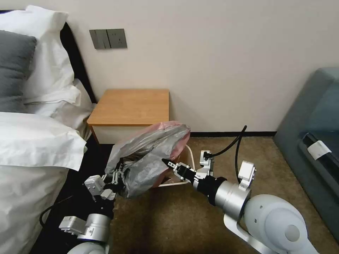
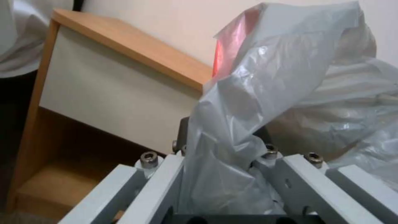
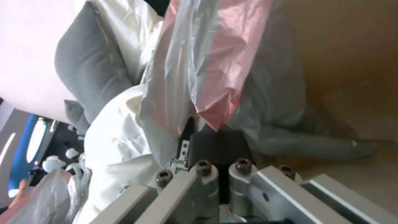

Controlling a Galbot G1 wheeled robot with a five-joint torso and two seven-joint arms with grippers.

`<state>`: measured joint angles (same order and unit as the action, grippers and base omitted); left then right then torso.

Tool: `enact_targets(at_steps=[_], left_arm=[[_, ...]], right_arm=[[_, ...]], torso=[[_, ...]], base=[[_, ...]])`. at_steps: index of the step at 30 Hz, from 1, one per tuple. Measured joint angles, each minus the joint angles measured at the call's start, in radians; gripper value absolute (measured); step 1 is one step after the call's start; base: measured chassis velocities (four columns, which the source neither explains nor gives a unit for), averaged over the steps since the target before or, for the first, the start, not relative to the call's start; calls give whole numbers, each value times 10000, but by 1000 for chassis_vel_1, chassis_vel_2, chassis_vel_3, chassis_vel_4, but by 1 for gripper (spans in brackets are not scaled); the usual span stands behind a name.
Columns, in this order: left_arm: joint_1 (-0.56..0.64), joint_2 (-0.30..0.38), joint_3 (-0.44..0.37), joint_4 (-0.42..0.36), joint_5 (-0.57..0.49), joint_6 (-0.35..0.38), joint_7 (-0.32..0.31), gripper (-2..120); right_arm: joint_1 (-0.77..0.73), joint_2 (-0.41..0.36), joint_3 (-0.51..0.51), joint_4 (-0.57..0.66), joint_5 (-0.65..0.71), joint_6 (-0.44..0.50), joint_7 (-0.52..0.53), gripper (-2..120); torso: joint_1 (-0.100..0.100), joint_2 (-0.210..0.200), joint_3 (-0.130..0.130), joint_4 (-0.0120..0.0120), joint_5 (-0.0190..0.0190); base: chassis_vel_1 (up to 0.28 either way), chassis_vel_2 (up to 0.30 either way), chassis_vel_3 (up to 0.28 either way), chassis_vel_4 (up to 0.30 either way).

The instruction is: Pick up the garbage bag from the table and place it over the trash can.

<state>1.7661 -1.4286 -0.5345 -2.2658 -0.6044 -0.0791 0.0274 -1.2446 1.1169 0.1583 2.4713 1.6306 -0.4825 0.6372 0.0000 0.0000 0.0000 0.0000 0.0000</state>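
The garbage bag [image 1: 148, 155], crinkled grey plastic with a pinkish edge, hangs spread between my two grippers in front of the table [image 1: 130, 106]. My left gripper [image 1: 118, 176] is shut on the bag's near-left part; the left wrist view shows the plastic [image 2: 257, 93] pinched in that gripper [image 2: 224, 146]. My right gripper [image 1: 167, 163] is shut on the bag's right side, pinching its pink edge [image 3: 215, 77] in the right wrist view [image 3: 215, 146]. The trash can [image 1: 192, 157] stands under the bag; only bits of its cream rim show. The wooden table top is bare.
A bed with white pillows [image 1: 39, 141] and a grey pillow [image 1: 14, 67] lies at the left, close to my left arm. A grey sofa [image 1: 314, 141] stands at the right. Brown carpet [image 1: 176, 218] spreads in front, and the wall runs behind the table.
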Motion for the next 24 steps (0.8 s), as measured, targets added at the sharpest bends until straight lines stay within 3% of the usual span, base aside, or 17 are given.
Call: enact_targets(at_steps=[9, 24], left_arm=[[-159, 8, -61, 83, -334, 31, -695, 10], [-269, 94, -470, -238, -1646, 115, -1025, 10]], right_arm=[[-672, -2, 319, 279, 2, 101, 487, 0], [-1710, 418, 533, 285, -449, 45, 624, 0]], torso=[[0, 0, 0, -1, 0], [0, 0, 0, -2, -1]], base=[[0, 0, 0, 0], [0, 0, 0, 0]])
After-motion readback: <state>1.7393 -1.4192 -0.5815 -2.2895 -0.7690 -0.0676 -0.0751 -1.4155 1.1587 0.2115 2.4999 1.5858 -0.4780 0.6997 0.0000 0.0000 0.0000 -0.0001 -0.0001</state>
